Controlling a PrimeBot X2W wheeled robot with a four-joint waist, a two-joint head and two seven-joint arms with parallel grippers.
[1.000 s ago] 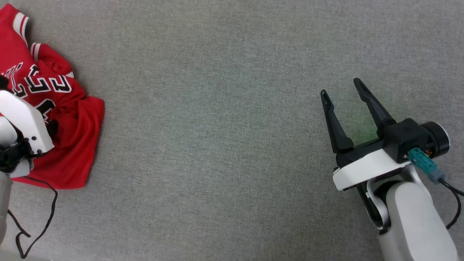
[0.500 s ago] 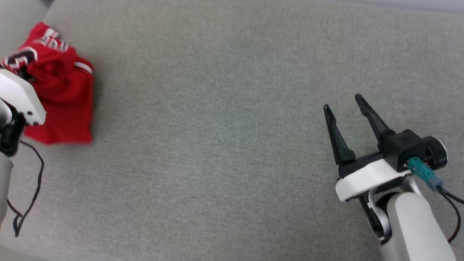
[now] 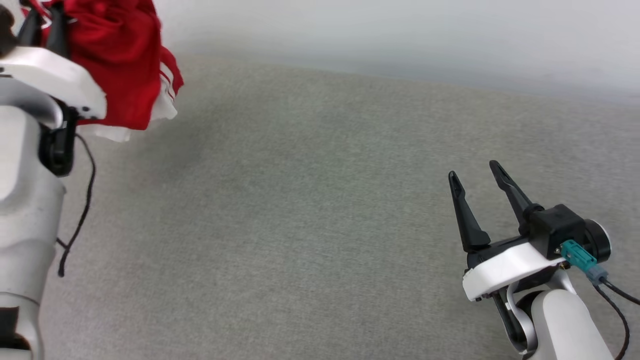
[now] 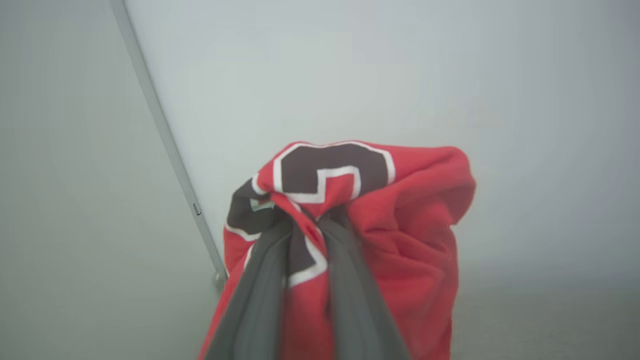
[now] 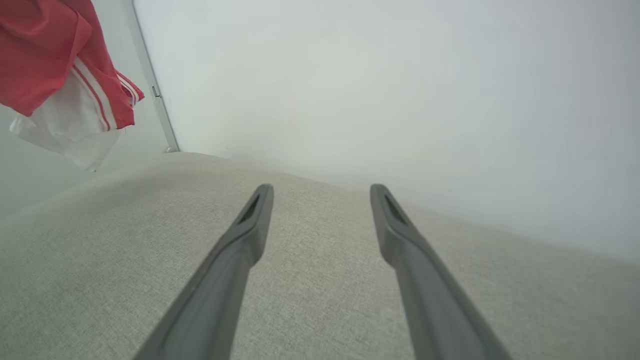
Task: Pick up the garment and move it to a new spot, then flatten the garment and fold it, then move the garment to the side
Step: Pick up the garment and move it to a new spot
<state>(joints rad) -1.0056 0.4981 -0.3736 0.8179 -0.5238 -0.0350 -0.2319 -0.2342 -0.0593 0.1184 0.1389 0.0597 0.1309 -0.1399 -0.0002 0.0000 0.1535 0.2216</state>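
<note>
Lifted clear of the grey surface (image 3: 320,225) a second ago, the red jersey (image 3: 120,60) now hangs bunched in mid-air, pinched in the left hand (image 4: 310,222); the right hand (image 3: 473,170) waits, spread wide and empty. Pick-up looks done; relocation next.

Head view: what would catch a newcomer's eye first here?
The bunched red jersey at the upper left, hanging above the grey fabric surface, pinched in the left hand. Next, the right hand at the lower right, its dark fingers spread open with nothing between them.
</note>
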